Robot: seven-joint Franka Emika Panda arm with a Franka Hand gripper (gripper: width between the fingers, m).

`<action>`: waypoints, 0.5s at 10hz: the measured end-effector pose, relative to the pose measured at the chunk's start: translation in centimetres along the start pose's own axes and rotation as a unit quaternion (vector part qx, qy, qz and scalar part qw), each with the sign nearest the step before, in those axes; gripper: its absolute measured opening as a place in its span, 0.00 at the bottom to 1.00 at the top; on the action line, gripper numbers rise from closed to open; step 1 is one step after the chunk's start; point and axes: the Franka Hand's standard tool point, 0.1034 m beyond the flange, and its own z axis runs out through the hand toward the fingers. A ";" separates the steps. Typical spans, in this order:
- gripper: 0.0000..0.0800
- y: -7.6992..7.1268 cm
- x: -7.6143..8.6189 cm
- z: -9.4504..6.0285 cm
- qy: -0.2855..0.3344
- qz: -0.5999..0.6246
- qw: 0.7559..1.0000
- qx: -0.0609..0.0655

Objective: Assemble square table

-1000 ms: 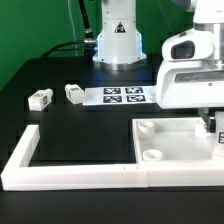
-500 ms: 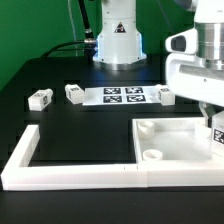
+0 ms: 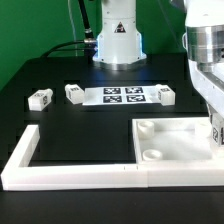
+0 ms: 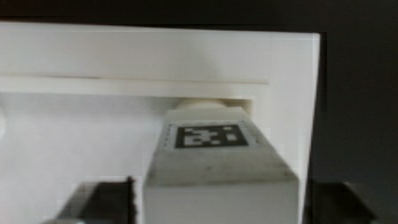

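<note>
White leg (image 4: 217,165), loose between the gripper's open fingers, sits at a corner socket (image 4: 210,102) of the square slab (image 3: 170,147)

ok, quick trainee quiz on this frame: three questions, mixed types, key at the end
1. How many legs lie loose near the marker board?
2. True or false: the hand holds a tagged leg above the square slab.
3. That leg's end sits at: A a corner socket, B the marker board, C another leg.
Key: 1) three; 2) false; 3) A.
</note>
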 end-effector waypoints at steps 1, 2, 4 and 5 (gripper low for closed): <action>0.63 0.0 0.0 0.0 0.002 -0.028 1.000 -0.001; 0.77 0.2 -0.3 -0.1 0.012 -0.142 0.990 -0.011; 0.80 0.0 -1.2 -0.2 0.010 -0.316 0.949 -0.010; 0.81 0.1 -1.0 -0.1 0.010 -0.331 0.943 -0.011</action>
